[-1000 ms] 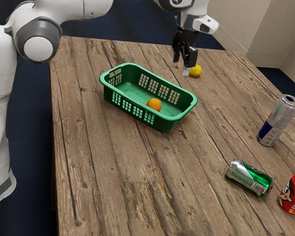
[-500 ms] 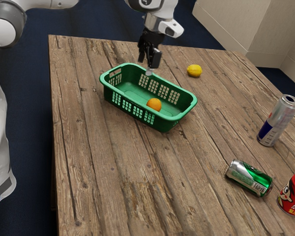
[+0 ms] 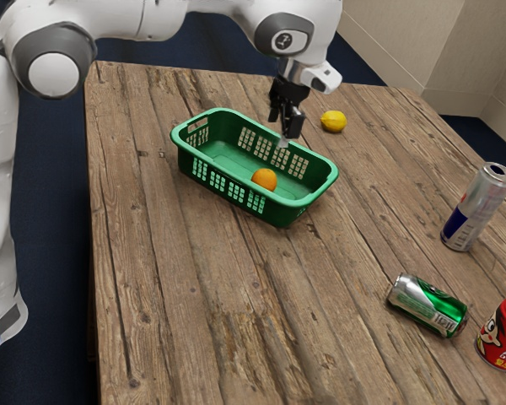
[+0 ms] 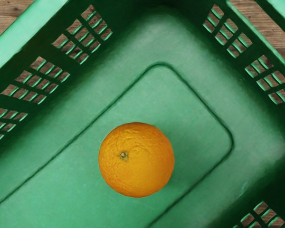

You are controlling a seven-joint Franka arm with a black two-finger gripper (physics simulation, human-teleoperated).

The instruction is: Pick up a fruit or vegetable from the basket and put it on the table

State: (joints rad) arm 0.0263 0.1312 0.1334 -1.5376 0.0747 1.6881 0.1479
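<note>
Exterior — high, wrist — close overhead, basket (image 3: 278,215) shared

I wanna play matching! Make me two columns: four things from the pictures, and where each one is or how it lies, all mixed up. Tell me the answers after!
Things:
1. Round orange fruit
2. Tall silver-and-blue metal can
3. Black two-finger gripper
4. Green-and-silver metal can

Places and states:
A. Lying on its side
B. In the air above the basket
C. Inside the green plastic basket
D. Standing upright

Right pairs: 1-C, 2-D, 3-B, 4-A.
</note>
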